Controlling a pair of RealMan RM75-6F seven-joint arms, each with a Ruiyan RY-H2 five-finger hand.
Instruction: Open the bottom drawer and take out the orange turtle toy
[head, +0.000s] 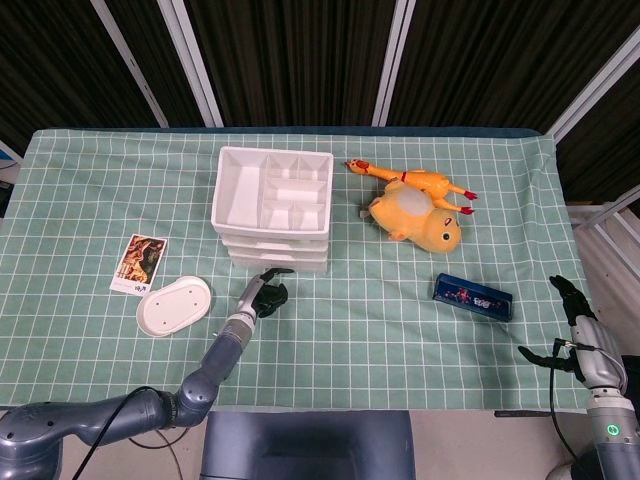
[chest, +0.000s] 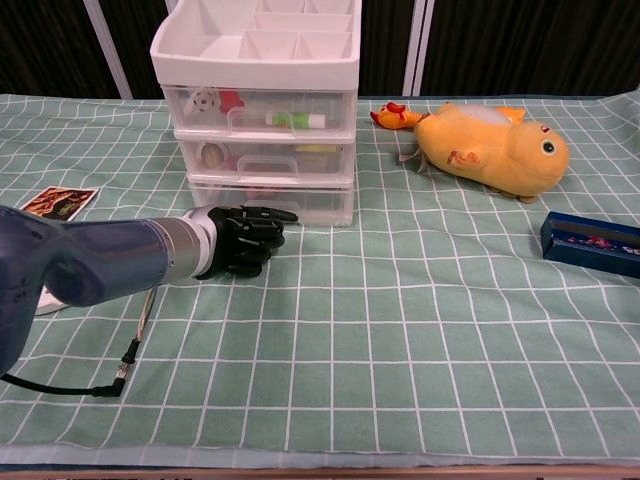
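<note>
Drawers (chest: 268, 150) in the white three-tier unit are all sitting closed, the bottom drawer (chest: 270, 198) included. Its contents are showing only dimly through the clear front, so the orange turtle toy cannot be made out. The left hand (chest: 245, 238) is resting low on the checked cloth (chest: 420, 320) just in front of the bottom drawer, fingers curled inward with one finger extending toward the drawer front; it is gripping nothing, and contact with the drawer cannot be confirmed. The right hand (head: 572, 322) is hanging well apart at the table's far right edge, fingers spread, holding nothing.
</note>
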